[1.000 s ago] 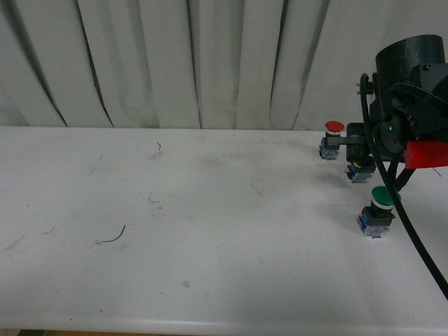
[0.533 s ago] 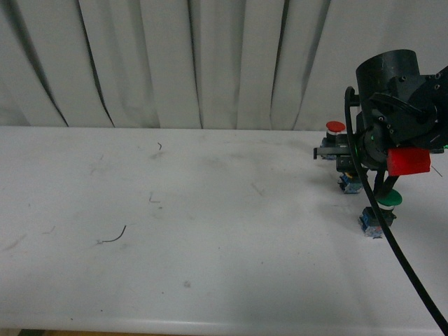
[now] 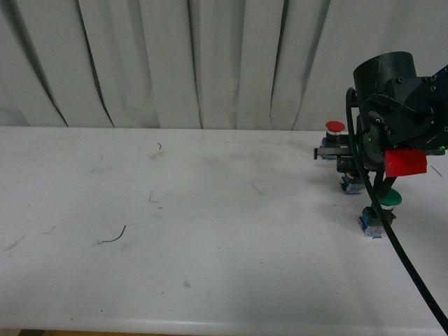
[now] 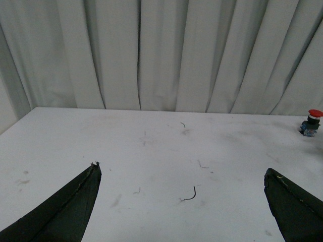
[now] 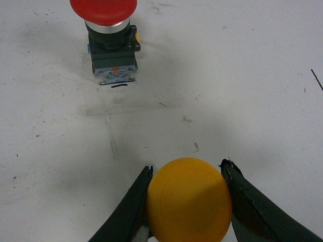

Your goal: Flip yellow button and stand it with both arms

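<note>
Pinching yellow button (image 5: 190,200) cap, right fingers (image 5: 139,209) low over table (image 3: 210,231); left fingers (image 4: 65,212) spread.

No legible text, label, brand, number or sign appears in any view. The red button (image 5: 103,20) carries a small reddish patch on the face of its base, too blurred to read. The cap of the yellow button (image 5: 190,200) is plain. The red block (image 3: 406,162) on the right arm, just above the green button (image 3: 387,199), shows no marking. The desk (image 3: 210,231) bears only scuffs.
</note>
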`<state>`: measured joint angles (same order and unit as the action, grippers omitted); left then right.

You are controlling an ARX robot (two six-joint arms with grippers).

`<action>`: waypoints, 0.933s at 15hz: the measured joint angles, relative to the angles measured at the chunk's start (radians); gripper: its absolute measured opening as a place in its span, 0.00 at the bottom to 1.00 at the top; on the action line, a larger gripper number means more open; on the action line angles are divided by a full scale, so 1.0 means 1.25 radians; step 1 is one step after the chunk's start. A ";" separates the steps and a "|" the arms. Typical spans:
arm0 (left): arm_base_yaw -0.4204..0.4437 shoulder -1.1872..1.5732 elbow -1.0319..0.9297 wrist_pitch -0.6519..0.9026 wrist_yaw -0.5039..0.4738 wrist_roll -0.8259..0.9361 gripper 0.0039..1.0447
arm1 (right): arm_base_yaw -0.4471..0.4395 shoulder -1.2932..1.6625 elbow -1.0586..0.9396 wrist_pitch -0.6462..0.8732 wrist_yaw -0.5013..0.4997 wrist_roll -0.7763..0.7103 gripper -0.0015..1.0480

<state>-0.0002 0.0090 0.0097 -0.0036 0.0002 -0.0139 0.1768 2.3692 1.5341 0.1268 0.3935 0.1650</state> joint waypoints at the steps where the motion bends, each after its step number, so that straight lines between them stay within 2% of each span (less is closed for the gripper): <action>1: 0.000 0.000 0.000 0.000 0.000 0.000 0.94 | 0.000 0.000 0.000 -0.003 0.003 0.002 0.47; 5: 0.000 0.000 0.000 0.000 0.000 0.000 0.94 | 0.000 0.000 0.000 0.007 0.001 0.012 0.89; 6: 0.000 0.000 0.000 0.000 0.000 0.000 0.94 | -0.001 0.000 0.000 0.016 -0.004 0.015 0.96; 7: 0.000 0.000 0.000 0.000 0.000 0.000 0.94 | -0.002 -0.002 -0.004 0.027 -0.008 0.016 0.93; 10: 0.000 0.000 0.000 0.000 0.000 0.000 0.94 | -0.013 -0.049 -0.066 0.092 -0.049 0.018 0.94; 11: 0.000 0.000 0.000 0.000 0.000 0.000 0.94 | -0.045 -0.192 -0.191 0.212 -0.115 0.016 0.94; 14: 0.000 0.000 0.000 0.000 0.000 0.000 0.94 | -0.094 -0.381 -0.373 0.347 -0.213 0.020 0.94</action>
<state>-0.0002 0.0090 0.0097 -0.0036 -0.0002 -0.0139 0.0597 1.8927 1.0679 0.5610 0.1268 0.1902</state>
